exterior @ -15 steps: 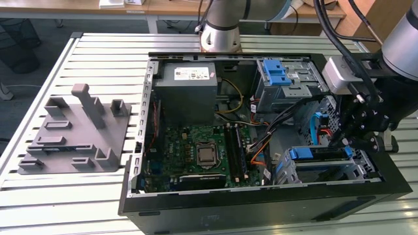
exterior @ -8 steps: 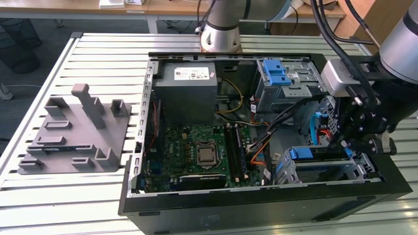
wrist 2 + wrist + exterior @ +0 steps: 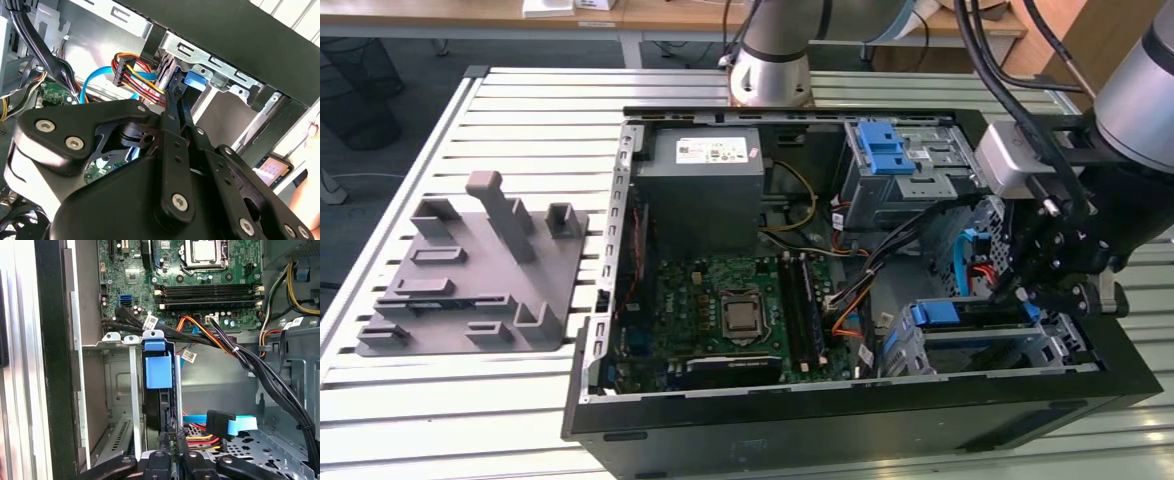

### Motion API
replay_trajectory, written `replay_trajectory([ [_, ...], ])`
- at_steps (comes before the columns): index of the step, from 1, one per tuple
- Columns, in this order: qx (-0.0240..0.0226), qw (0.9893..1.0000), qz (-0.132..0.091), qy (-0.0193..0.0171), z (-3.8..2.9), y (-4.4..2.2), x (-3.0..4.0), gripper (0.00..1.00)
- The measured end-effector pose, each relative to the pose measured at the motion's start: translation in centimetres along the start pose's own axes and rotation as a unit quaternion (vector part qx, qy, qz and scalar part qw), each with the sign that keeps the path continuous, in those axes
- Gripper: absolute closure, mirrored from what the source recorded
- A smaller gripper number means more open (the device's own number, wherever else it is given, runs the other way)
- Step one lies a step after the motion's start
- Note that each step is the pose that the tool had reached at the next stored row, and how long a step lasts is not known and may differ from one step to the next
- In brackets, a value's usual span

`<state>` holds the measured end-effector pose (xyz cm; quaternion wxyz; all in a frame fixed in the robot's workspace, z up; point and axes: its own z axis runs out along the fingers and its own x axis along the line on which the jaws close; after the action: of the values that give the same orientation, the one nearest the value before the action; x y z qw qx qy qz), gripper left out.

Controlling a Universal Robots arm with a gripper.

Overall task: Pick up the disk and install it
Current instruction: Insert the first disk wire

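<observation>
The disk [image 3: 971, 322] stands on edge in the metal drive cage [image 3: 1047, 352] at the near corner of the open computer case, on the exterior view's right. Its blue side rail [image 3: 158, 369] and dark narrow edge [image 3: 167, 410] show in the first wrist view. My gripper [image 3: 1025, 292] hangs right over that cage. In both wrist views the two black fingers [image 3: 161, 459] run close together along the disk's edge, and the gripper [image 3: 175, 97] looks shut on nothing beside the blue rail [image 3: 194, 80].
Black, orange and blue cables [image 3: 235, 352] cross close to the cage. In the case lie a motherboard [image 3: 734, 310], a grey power-supply box [image 3: 707, 165] and an upper cage with a blue latch [image 3: 891, 150]. A grey fixture [image 3: 467, 270] sits on the slatted table. A hand [image 3: 311, 192] is outside the case.
</observation>
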<state>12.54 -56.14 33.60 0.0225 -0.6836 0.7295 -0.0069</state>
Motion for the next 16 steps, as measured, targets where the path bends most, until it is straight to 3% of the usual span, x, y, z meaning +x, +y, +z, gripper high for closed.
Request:
replay_trajectory([
  [4, -0.0024, 1.0000, 0.000, 0.0005, -0.10, 0.00, -0.01, 0.84],
  [16, -0.0025, 1.0000, 0.000, 0.0015, 0.13, -0.01, 0.00, 0.84],
])
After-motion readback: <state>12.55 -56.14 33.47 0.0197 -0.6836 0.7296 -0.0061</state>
